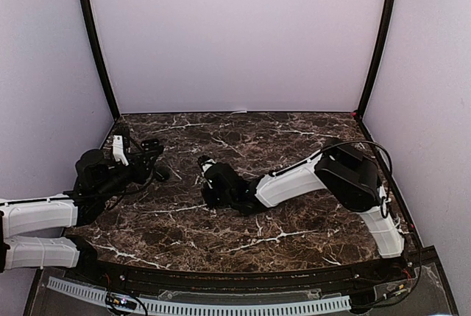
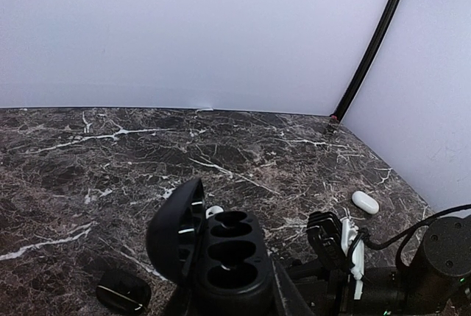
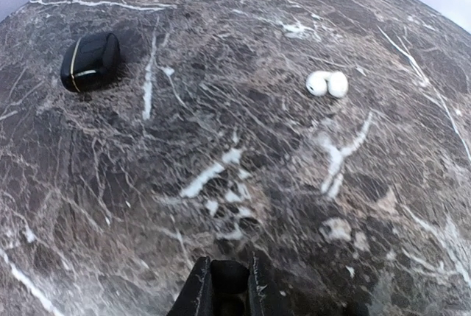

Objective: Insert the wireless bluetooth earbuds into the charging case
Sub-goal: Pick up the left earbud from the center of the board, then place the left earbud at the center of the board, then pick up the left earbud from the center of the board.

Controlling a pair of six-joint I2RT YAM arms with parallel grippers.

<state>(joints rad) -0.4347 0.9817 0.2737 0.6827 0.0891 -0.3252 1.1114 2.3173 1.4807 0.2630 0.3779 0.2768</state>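
While the left gripper [image 2: 228, 301] is clamped on the charging case [image 2: 224, 253], the lid [image 2: 175, 231] stands hinged open on the case's left side and the recesses face upward. One white earbud [image 2: 214, 211] shows just past the far rim of the charging case; whether it touches the case cannot be told. A second white earbud [image 2: 366, 202] lies well to the right of the charging case, near the right edge of the table [image 2: 110, 161]. A closed black case [image 2: 124, 292] rests on the marble just left of the charging case, below the open lid.

The right gripper [image 3: 228, 263] sits to the right of the charging case, apart from it and low over the surface. Its fingers [image 3: 195, 294] stand nearly together on a small dark rounded piece, read as a black earbud [image 3: 229, 278].

Beyond the charging case, open marble extends to the far wall edge and toward the corner post [image 2: 372, 43]. The room directly to the right of the case is occupied by the right arm [image 1: 294, 180].
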